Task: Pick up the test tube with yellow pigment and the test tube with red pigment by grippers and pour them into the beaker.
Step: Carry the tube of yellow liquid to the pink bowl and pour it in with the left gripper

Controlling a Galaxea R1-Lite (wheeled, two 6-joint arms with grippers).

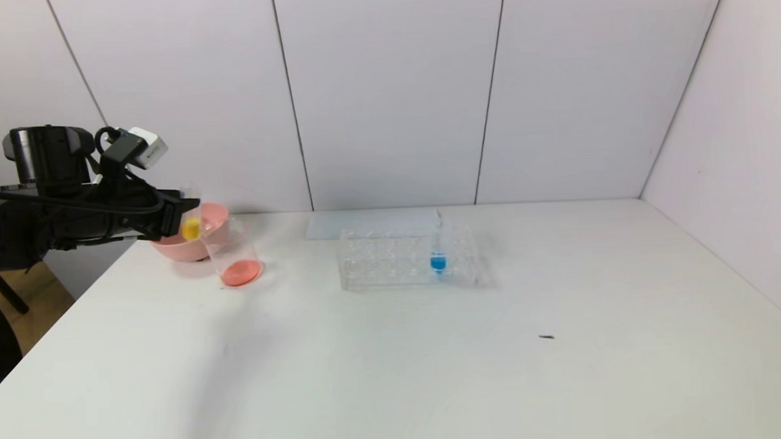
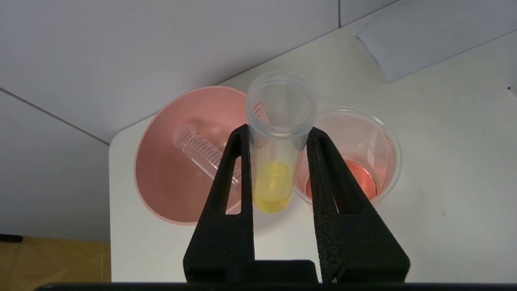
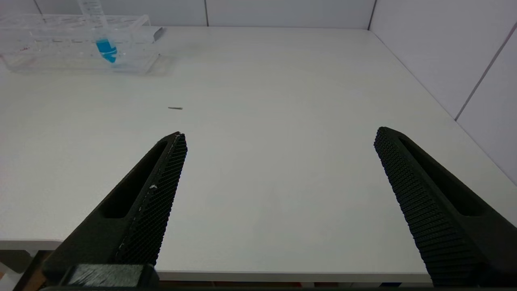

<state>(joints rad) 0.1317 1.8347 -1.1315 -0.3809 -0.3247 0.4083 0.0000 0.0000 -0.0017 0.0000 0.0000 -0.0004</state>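
My left gripper is shut on the test tube with yellow pigment. It holds the tube roughly upright above the table's far left, between the pink bowl and the beaker. The yellow liquid sits in the tube's bottom. The beaker stands just right of the tube and holds red-orange liquid. The test tube with red pigment lies empty in the pink bowl. My right gripper hangs open over the table's near edge with nothing between its fingers, and it is outside the head view.
A pink bowl behind the beaker holds the empty graduated tube lying on its side. A clear tube rack at mid-table carries a blue-liquid tube. A pale sheet lies behind it.
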